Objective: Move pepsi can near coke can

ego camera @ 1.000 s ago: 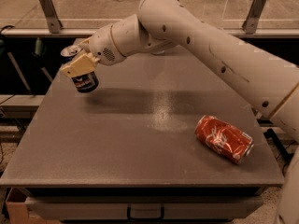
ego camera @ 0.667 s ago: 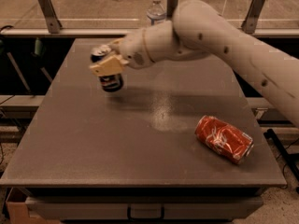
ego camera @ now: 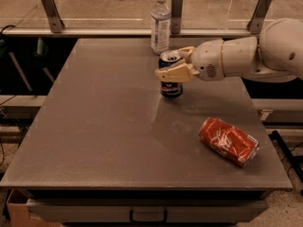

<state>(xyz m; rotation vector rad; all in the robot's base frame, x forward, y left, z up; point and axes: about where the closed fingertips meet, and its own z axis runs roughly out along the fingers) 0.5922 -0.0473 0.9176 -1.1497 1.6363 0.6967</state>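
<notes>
Pinches the pepsi can [ego camera: 171,86] upright between the fingers of the hand [ego camera: 176,63], close under its silver top, with a clear plastic bottle [ego camera: 160,22] just behind the hand near the back edge of the bench [ego camera: 94,126]. Has carried the can here within the last second from a place far to the left of the hand, so has shortened the way a good deal. Needs probably more travel forward and to the right, toward the dented coke can [ego camera: 229,141] lying on its side, yet well apart from the hand.
</notes>
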